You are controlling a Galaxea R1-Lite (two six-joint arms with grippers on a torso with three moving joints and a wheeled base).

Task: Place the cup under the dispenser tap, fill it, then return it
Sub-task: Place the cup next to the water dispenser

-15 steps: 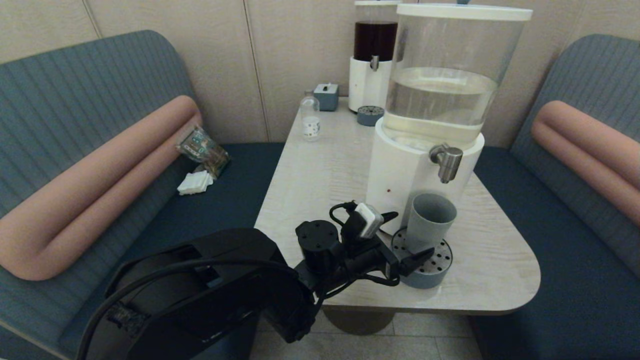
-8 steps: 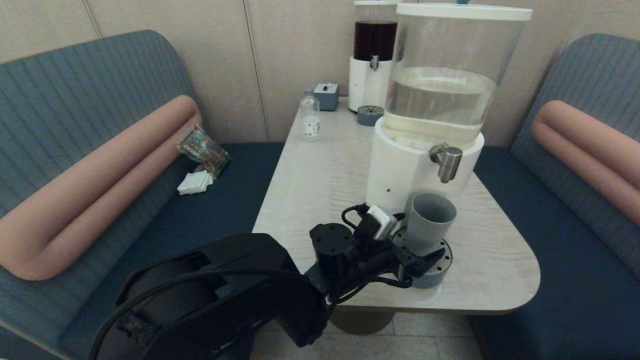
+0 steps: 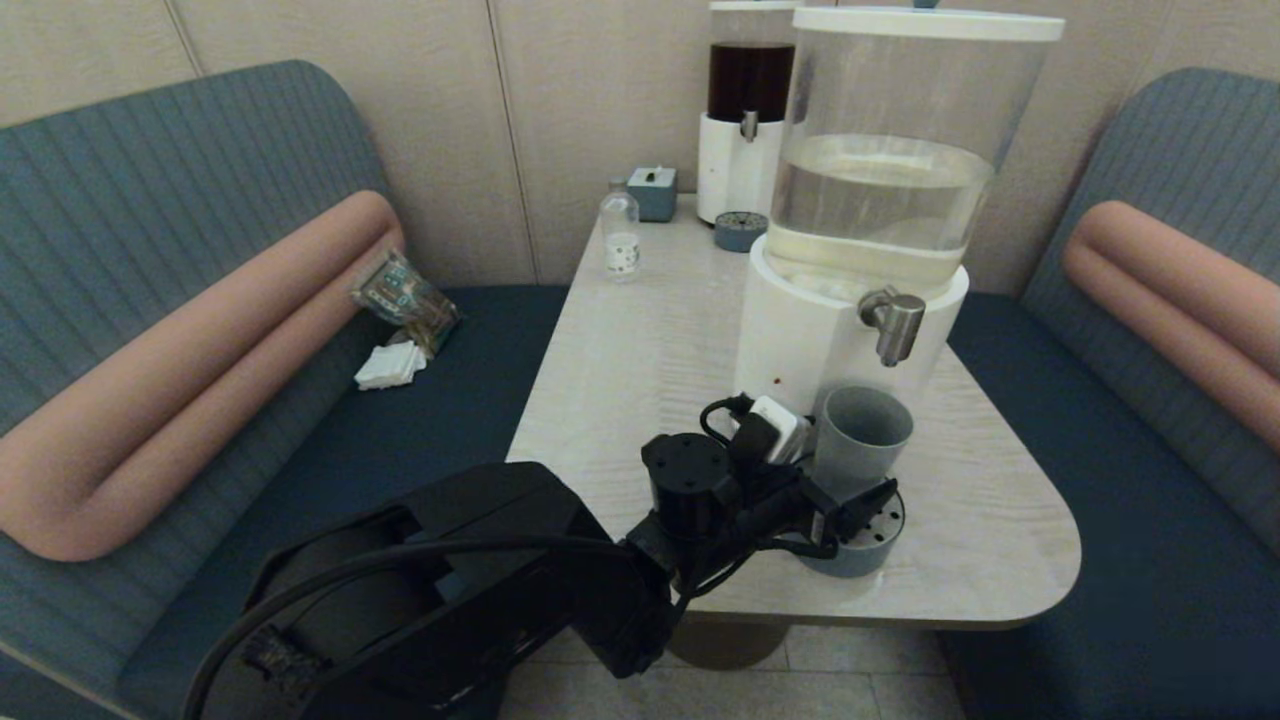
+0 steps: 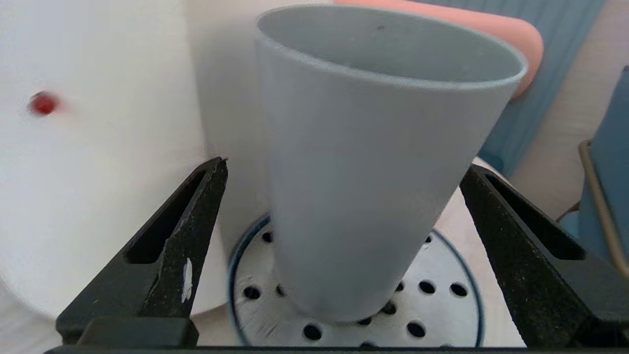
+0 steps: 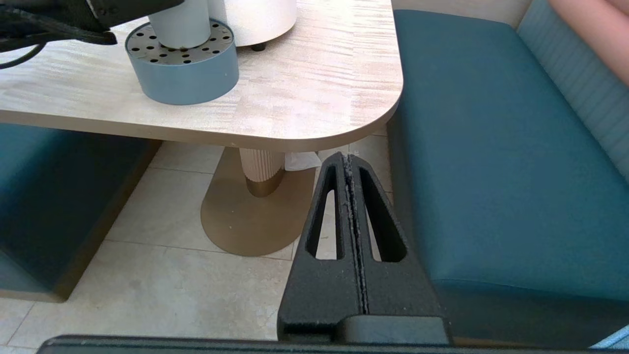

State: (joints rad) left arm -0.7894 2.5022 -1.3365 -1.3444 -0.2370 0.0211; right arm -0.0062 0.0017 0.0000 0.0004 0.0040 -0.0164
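Observation:
The grey-blue cup (image 3: 862, 435) stands upright on a round perforated drip tray (image 3: 884, 534), directly below the steel dispenser tap (image 3: 893, 322) of the large clear-tank dispenser (image 3: 880, 180). My left gripper (image 3: 835, 470) is open at the cup's lower half. In the left wrist view its fingers (image 4: 196, 206) flank the cup (image 4: 373, 162) with a gap on each side, above the tray (image 4: 442, 305). My right gripper (image 5: 348, 157) is shut on nothing and hangs below the table's near right corner, out of the head view.
At the table's far end stand a smaller dark-liquid dispenser (image 3: 750, 110), its drip tray (image 3: 740, 230), a small clear bottle (image 3: 620, 240) and a blue box (image 3: 652, 192). Padded benches flank the table; a packet (image 3: 405, 295) and napkins (image 3: 390, 365) lie on the left one.
My left gripper has moved forward and right towards the cup, so that its open fingers now sit on either side of it. The cup has not moved.

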